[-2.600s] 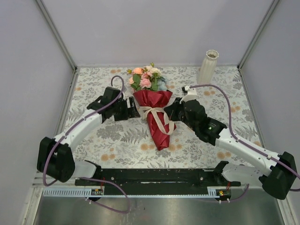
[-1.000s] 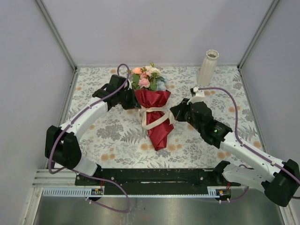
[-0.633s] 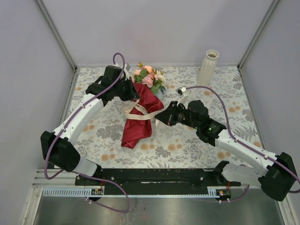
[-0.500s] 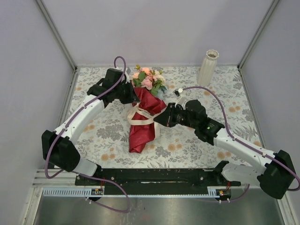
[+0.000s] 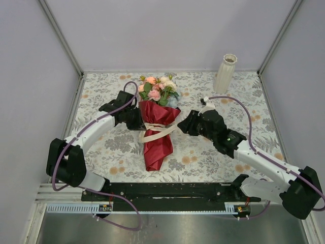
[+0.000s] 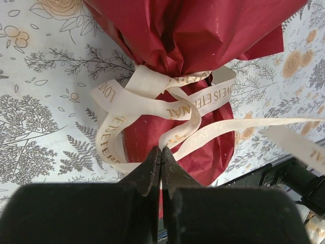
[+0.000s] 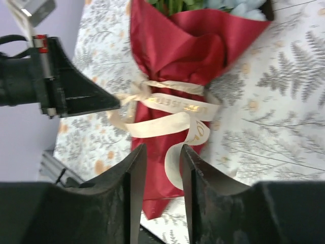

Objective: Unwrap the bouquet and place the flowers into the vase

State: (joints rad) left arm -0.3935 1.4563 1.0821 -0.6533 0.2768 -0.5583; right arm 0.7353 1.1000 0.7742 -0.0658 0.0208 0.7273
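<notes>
The bouquet (image 5: 156, 143) lies in the middle of the table in dark red wrapping (image 6: 188, 30), its tip toward the arms. Its flowers (image 5: 157, 89) point to the far side. A cream ribbon (image 6: 167, 101) is tied round its waist with loose loops. My left gripper (image 6: 160, 150) is shut on one ribbon tail at the bouquet's left side (image 5: 141, 122). My right gripper (image 7: 162, 150) stands open just right of the bouquet (image 5: 183, 125). A ribbon loop (image 7: 172, 109) lies beyond its jaws, not pinched. The cream ribbed vase (image 5: 225, 72) stands upright at the back right.
A flower-printed tablecloth (image 5: 213, 157) covers the table. A black rail (image 5: 162, 190) runs along the near edge between the arm bases. Grey walls close in the left, right and far sides. Purple cables loop over both arms.
The bouquet's tip swung left and has come back toward the middle. My right gripper has opened, let go of the ribbon and drawn back right. The left gripper has shut on the ribbon.
</notes>
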